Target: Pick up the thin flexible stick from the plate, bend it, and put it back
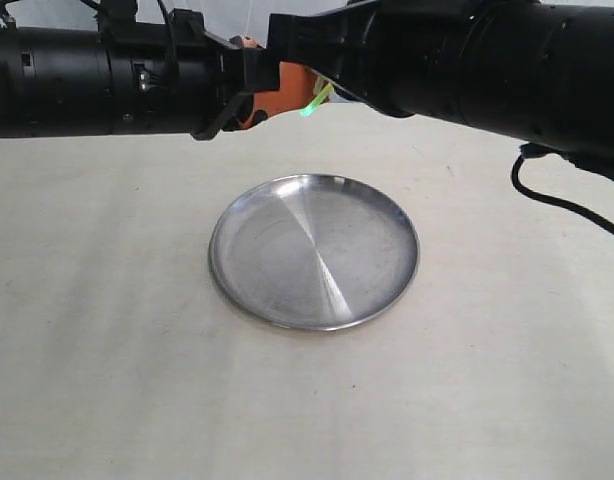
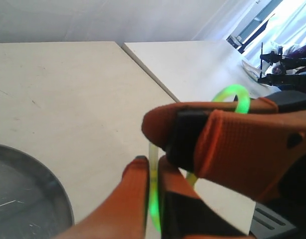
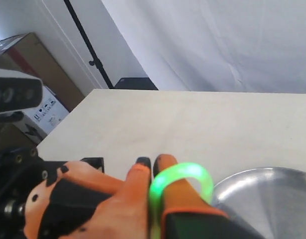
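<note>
The thin flexible stick [image 1: 314, 102] glows green and hangs in the air behind the plate [image 1: 314, 250], held at both ends. In the left wrist view the stick [image 2: 154, 199] runs between the orange fingers of my left gripper [image 2: 152, 167], which is shut on it, then arches over the other gripper. In the right wrist view the stick [image 3: 185, 177] curls into a tight loop, and my right gripper [image 3: 153, 167] is shut on its end. Both grippers meet above the table's far side, my left gripper [image 1: 249, 100] just left of the stick. Nothing lies on the steel plate.
The plate's rim shows in the left wrist view [image 2: 58, 194] and in the right wrist view [image 3: 252, 174]. The pale table [image 1: 107, 350] spreads around the plate. A black cable [image 1: 562, 200] trails from the right arm. The table's far edge [image 2: 148, 74] lies beyond the grippers.
</note>
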`<state>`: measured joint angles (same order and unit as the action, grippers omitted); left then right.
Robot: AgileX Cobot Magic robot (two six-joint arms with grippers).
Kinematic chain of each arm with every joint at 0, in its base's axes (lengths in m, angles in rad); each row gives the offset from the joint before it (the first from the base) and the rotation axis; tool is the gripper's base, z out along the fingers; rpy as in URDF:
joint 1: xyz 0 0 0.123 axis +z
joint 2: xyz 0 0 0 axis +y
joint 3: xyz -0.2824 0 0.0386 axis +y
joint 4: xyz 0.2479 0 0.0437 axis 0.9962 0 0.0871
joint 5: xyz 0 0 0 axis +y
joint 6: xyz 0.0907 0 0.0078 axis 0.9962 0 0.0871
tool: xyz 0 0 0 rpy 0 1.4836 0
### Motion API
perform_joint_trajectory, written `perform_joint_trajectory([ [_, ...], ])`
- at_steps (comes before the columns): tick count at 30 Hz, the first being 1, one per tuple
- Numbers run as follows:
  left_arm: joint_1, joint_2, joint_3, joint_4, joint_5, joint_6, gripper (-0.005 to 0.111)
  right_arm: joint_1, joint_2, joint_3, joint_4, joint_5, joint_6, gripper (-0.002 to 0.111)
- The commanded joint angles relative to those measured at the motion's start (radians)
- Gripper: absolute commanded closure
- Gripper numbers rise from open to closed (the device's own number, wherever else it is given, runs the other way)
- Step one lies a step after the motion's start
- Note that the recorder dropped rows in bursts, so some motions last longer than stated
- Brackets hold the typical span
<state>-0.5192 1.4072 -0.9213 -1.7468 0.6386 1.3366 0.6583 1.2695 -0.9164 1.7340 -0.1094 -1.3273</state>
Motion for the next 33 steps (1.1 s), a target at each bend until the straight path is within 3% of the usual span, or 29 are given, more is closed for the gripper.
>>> perform_joint_trajectory([
  [1,-0.013,-0.015,-0.003,0.037,0.070,0.013,0.107,-0.017,0.014,0.005,0.010,-0.100,0.003,0.109],
  [14,-0.013,-0.003,-0.003,0.101,0.027,0.011,0.107,-0.017,0.014,0.070,0.010,-0.106,0.187,0.109],
  [23,-0.092,0.071,-0.003,0.111,-0.016,0.013,0.107,-0.017,0.014,0.130,0.010,-0.120,0.250,0.109],
  [33,-0.141,0.071,-0.003,0.189,-0.080,0.013,0.107,-0.017,0.014,0.207,0.010,-0.166,0.515,0.109],
])
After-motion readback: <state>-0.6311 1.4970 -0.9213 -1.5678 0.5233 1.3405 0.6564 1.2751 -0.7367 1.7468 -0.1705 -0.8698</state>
